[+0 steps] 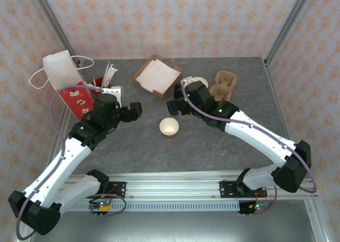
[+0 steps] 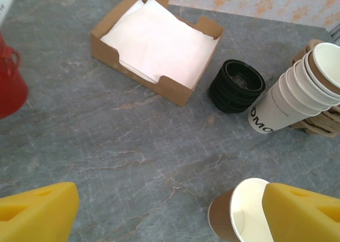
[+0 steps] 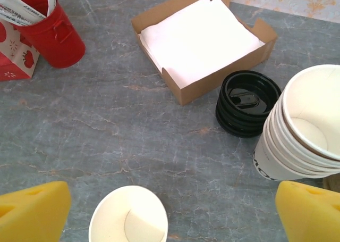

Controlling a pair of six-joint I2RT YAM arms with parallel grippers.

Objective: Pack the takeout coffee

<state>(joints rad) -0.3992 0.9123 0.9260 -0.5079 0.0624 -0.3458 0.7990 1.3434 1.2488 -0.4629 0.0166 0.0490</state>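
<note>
Paper cup [image 1: 169, 127] stands upright and open-topped near the middle of the table [image 1: 212, 146], closer to the near edge than the other items. We note it between the two arms. Left gripper [image 1: 131, 111]: fingers spread wide, nothing between them; from the left wrist the cup [image 2: 241, 215] sits just beside one yellow finger [image 2: 303, 213]. Right gripper [image 1: 174, 106]: fingers likewise apart and empty, hanging over the cup [image 3: 128, 218]. Toward the far edge we log a cardboard tray [image 1: 158, 76] of white napkins, with a stack of black lids [image 3: 247, 101] and a stack of white cups [image 3: 305, 125] just to its right. A red holder [image 3: 53, 34] stands near the far left corner.
</note>
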